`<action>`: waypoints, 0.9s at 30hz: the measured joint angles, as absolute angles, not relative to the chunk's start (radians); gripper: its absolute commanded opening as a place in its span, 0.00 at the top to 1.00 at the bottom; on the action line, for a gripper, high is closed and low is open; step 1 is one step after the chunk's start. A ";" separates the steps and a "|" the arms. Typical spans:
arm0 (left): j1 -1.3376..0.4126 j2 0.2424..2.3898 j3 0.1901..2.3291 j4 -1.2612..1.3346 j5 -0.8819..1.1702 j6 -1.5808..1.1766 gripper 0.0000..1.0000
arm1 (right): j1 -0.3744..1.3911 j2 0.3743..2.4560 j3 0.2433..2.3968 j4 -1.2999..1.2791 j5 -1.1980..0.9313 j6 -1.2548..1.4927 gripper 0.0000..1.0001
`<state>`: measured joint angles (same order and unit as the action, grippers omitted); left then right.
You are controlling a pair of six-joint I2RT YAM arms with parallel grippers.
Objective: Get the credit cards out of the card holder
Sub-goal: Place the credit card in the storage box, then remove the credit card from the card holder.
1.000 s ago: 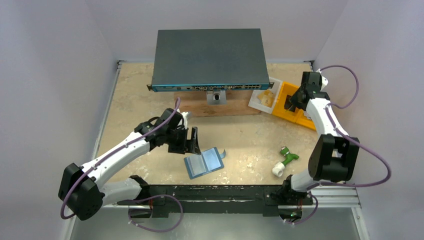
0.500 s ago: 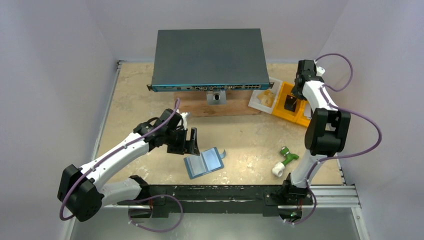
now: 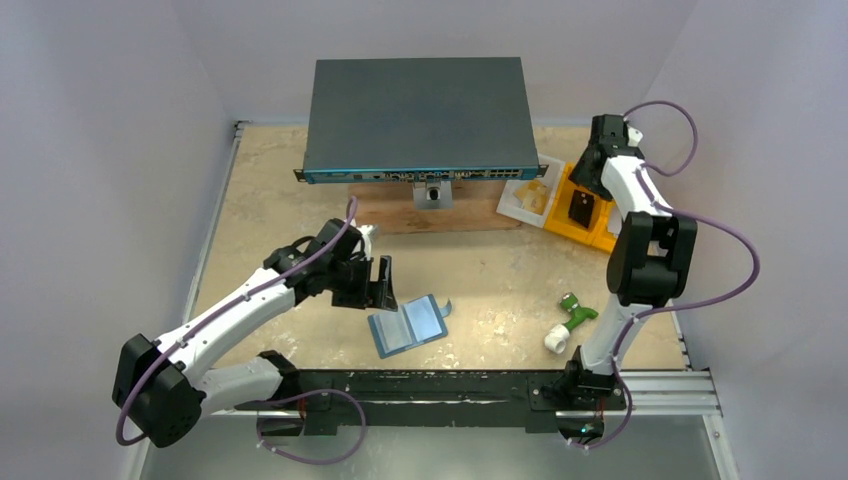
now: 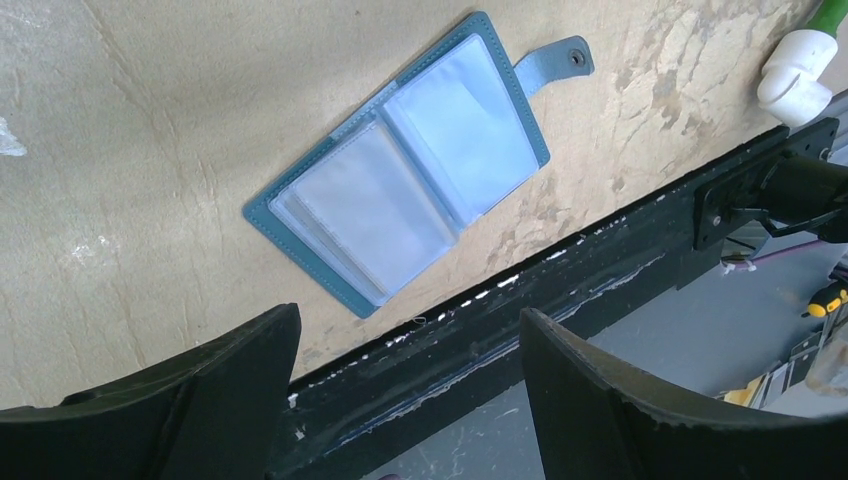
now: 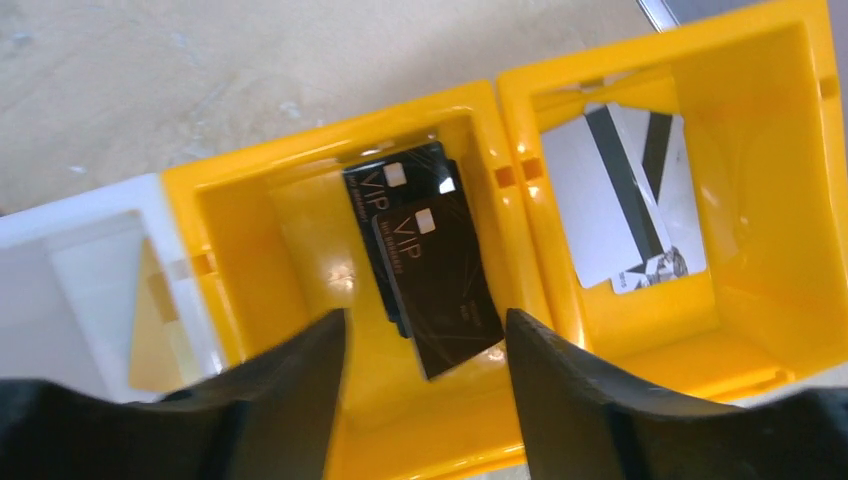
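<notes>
The steel-blue card holder lies open on the table near the front edge. In the left wrist view the card holder shows clear, pale sleeves and a snap tab; whether cards sit in them I cannot tell. My left gripper hovers just left of it, open and empty. My right gripper hangs open over a yellow bin. Two black credit cards lie in that bin, nothing between the fingers. White striped cards lie in the neighbouring yellow bin.
A large dark grey box stands at the back on a wooden board. A white tray adjoins the yellow bins. A green and white fitting lies front right. A black rail edges the table.
The right arm has folded more upright over the yellow bins and its gripper has opened. The left arm and the card holder have hardly moved.
</notes>
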<state>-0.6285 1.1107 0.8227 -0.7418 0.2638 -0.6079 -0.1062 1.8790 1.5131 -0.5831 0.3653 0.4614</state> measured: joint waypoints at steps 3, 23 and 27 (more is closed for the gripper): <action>-0.628 1.107 0.820 -0.743 0.257 -0.608 0.20 | -0.096 1.878 1.542 -0.585 0.344 0.461 0.28; -0.611 1.100 0.782 -0.747 0.170 -0.662 0.20 | 0.112 1.172 0.964 -0.529 0.113 0.545 0.01; -0.602 1.093 0.756 -0.745 0.142 -0.694 0.20 | 0.271 1.061 0.850 -0.508 0.075 0.601 0.01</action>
